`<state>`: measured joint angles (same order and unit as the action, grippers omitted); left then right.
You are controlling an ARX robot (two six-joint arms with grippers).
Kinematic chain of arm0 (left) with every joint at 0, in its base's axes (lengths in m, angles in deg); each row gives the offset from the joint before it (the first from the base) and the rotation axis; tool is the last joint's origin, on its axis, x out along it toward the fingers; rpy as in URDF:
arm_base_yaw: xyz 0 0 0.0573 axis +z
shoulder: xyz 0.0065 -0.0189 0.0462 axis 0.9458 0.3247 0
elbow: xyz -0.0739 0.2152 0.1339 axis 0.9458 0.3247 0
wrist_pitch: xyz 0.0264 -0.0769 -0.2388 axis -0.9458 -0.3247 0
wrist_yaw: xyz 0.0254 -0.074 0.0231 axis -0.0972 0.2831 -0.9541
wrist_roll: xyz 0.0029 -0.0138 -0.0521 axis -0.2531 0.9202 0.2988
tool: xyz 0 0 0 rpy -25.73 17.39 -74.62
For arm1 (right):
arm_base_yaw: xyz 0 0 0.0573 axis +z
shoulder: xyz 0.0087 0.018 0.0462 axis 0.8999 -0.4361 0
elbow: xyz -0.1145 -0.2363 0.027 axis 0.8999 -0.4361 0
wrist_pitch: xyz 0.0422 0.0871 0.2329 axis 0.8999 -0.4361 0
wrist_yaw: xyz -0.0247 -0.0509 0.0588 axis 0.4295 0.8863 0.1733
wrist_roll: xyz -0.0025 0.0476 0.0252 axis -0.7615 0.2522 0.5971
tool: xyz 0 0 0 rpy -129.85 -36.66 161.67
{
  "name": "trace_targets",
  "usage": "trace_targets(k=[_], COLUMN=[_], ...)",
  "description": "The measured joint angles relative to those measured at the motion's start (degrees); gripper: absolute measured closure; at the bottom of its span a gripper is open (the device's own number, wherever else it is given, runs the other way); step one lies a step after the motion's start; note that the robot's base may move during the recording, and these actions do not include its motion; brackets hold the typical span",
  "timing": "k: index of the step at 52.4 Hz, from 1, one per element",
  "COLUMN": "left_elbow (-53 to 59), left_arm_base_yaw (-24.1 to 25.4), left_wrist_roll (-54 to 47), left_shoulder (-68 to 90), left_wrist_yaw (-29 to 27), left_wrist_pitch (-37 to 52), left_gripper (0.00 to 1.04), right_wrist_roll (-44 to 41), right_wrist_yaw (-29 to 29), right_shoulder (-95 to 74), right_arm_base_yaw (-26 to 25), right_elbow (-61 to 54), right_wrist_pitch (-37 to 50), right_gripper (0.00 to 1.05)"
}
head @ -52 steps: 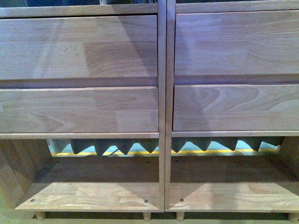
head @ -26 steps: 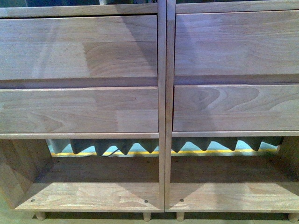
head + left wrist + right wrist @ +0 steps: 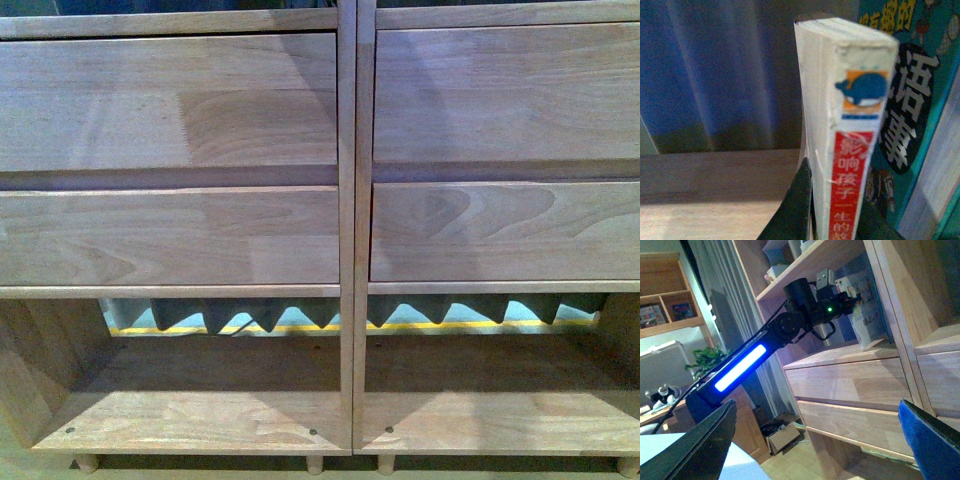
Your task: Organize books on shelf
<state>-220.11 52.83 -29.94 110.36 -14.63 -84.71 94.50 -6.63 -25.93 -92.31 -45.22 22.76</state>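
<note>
My left gripper [image 3: 832, 202] is shut on a book [image 3: 850, 110] with a white spine, a blue whale logo and a red label. The book stands upright on the wooden board [image 3: 700, 175]. A teal-blue book [image 3: 912, 100] leans right next to it. The right wrist view shows the left arm [image 3: 775, 335] reaching into the open compartment above the drawers, where the books [image 3: 863, 320] stand. My right gripper [image 3: 815, 445] is open and holds nothing, away from the shelf [image 3: 850, 375]. In the front view the shelf [image 3: 348, 240] shows only drawer fronts and lower compartments, no arm.
A darker brown cabinet [image 3: 670, 305] stands far off beside a green plant [image 3: 707, 360]. A cardboard box [image 3: 782, 437] lies on the floor by the shelf's side. The wavy hem of a grey curtain shows through the backless lower compartments.
</note>
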Motion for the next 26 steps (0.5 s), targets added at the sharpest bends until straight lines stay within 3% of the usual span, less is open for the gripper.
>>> trace_targets(k=[13, 26], left_elbow=[-0.02, -0.02], left_arm_base_yaw=[-1.90, -1.79], left_wrist_roll=[-1.22, -1.36], left_shoulder=[-0.02, 0.07], left_wrist_yaw=[-0.72, -0.52], left_wrist_pitch=[-4.00, -4.90], left_gripper=[0.97, 0.56], right_wrist_roll=[-0.81, -0.79], right_wrist_yaw=[0.24, 0.42], right_shoulder=[0.13, 0.13], right_arm_base_yaw=[0.92, 1.42], right_elbow=[0.00, 0.00], right_wrist_pitch=[0.85, 1.31], right_gripper=[0.07, 0.07])
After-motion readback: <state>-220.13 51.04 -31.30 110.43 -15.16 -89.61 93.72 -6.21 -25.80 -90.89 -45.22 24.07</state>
